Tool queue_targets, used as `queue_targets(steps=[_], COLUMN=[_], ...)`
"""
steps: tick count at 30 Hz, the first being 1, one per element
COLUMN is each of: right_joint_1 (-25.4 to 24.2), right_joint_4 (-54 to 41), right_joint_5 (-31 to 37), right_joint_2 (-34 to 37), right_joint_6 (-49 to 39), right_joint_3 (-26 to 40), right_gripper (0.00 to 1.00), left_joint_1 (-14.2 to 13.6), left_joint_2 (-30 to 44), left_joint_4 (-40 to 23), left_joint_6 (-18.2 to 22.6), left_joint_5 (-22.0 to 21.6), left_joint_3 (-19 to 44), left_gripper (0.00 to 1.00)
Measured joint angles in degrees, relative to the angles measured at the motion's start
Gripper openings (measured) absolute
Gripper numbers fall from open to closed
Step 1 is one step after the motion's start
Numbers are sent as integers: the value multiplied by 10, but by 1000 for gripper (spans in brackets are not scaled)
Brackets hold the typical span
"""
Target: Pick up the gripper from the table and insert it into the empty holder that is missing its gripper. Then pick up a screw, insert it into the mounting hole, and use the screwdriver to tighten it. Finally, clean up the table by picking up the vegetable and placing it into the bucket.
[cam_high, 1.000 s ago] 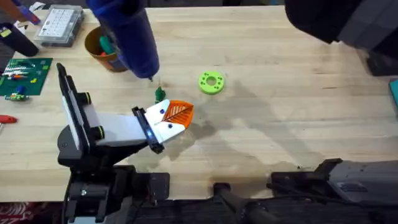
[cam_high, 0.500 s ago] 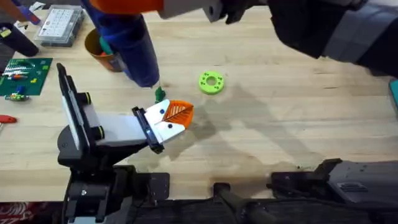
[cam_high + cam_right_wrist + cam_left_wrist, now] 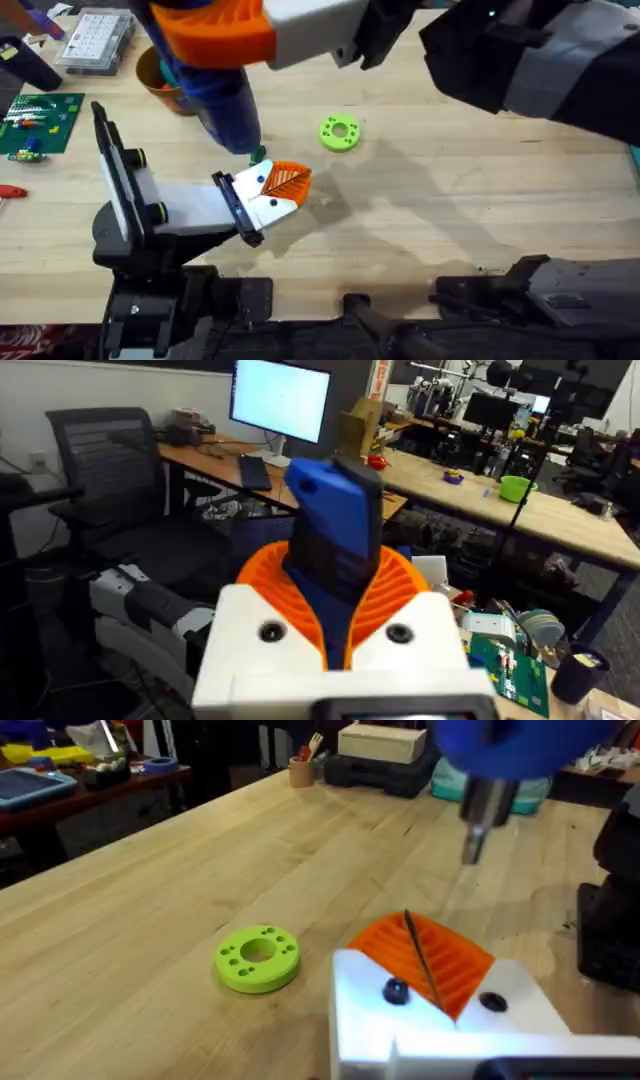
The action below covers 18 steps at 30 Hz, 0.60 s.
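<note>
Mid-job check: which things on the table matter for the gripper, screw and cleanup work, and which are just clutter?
In the job:
- screwdriver, held in the right gripper
- gripper, seated on the holder
- bucket

Lying about:
- green ring
- clear compartment box
- green circuit board

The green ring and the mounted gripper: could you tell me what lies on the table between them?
Nothing: in the overhead view, bare table separates the green ring from the gripper.
</note>
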Motion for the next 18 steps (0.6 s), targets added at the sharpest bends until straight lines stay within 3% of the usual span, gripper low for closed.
queue_targets(steps=[18], right_joint_1=[15], right_joint_4=[1], right_joint_5=[-2], right_joint_2=[1], right_joint_6=[-12], right_joint_3=[-16], right_gripper=[67], left_joint_1=[0], left_joint_2=[0], left_joint_4=[0], left_joint_6=[0], left_joint_5=[0], left_joint_3=[0], left_gripper=[18])
